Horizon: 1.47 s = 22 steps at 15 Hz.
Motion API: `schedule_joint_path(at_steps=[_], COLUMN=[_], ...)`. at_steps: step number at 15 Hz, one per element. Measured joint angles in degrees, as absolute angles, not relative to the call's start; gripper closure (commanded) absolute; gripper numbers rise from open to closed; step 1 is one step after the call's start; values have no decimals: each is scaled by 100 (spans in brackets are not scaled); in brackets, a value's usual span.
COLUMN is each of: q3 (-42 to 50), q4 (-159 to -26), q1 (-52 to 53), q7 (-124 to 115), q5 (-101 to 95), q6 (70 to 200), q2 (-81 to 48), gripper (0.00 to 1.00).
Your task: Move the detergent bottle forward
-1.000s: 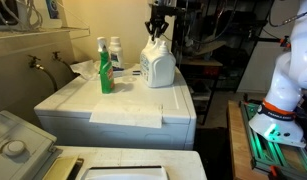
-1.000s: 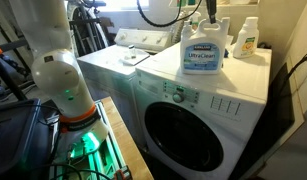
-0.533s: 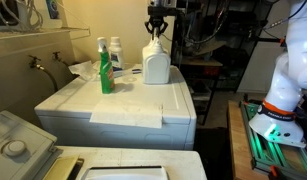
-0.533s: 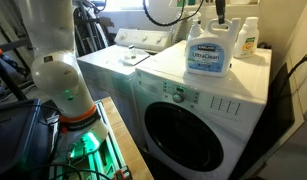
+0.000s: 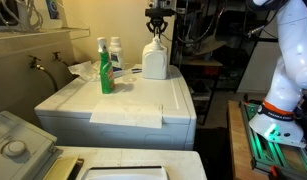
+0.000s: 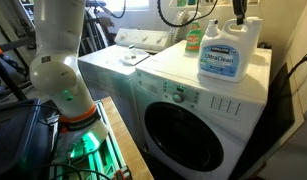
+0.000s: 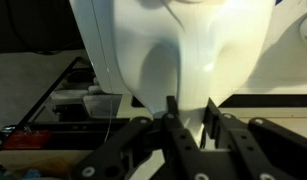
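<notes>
- The detergent bottle (image 5: 156, 63), a wide white jug, sits at the rear of a white washing machine's (image 5: 143, 100) flat top, upright in both exterior views; whether its base rests on the lid or hangs just above it cannot be told.
- Its blue-and-white label faces the camera in an exterior view (image 6: 220, 63).
- The gripper (image 5: 156, 30) comes straight down onto the jug's top; in the wrist view its two dark fingers (image 7: 171, 115) are closed around the narrow white handle of the jug.
- A green spray bottle (image 5: 104, 66) and a small white bottle (image 5: 115, 54) stand near the jug, apart from it.
- A white sheet (image 5: 128, 117) lies flat on the lid's near edge.
</notes>
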<state>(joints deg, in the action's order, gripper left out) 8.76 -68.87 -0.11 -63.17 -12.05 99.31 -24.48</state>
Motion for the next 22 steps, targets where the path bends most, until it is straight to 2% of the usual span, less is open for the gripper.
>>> schedule_joint_path(at_steps=[9,10,11,17,22], q3=[973,982,989,1077,1021], q4=[-5731,-5626,-5520,-5165,-5178], q1=[-216,-229,-244,-356,-366], q7=[-6177,-6135,-6088,-5789,-5315], q5=[-1205,-1206,-1207,-1216,-1141], q6=[9421,9382,9333,9087,9249], q2=[-3195,-3264,-3331,-3565,-2937], gripper=[93,46,45,2,0])
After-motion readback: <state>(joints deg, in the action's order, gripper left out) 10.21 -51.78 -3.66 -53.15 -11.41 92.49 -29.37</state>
